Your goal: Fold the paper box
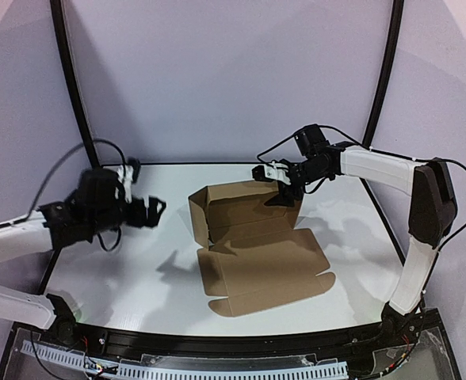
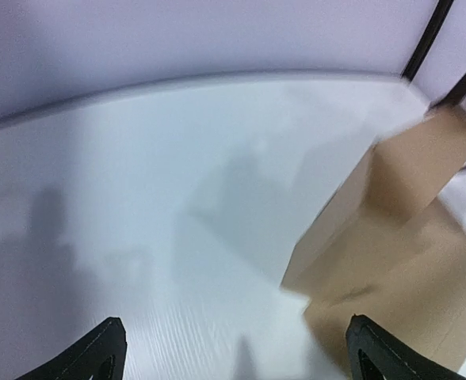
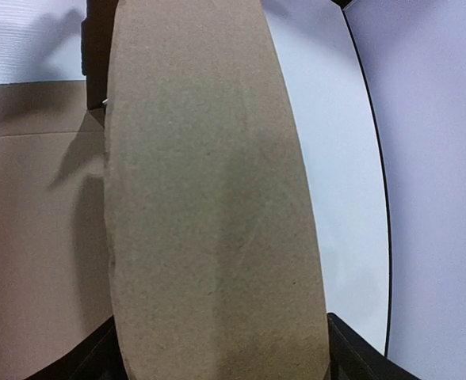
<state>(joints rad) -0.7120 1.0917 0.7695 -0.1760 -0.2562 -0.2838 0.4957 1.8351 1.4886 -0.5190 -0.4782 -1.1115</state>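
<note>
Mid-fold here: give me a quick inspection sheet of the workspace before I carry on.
Surface: white table, no marks seen.
Job's things: box partly folded; back walls raised, front panel flat on the table.
Clutter: nothing seen.
Grippers: left gripper open, apart from the box on its left; right gripper at the box's far right corner, a flap between its fingers, grip unclear.
Cables: black cables loop above both arms, clear of the box.
Surroundings: pale backdrop, two black poles.
</note>
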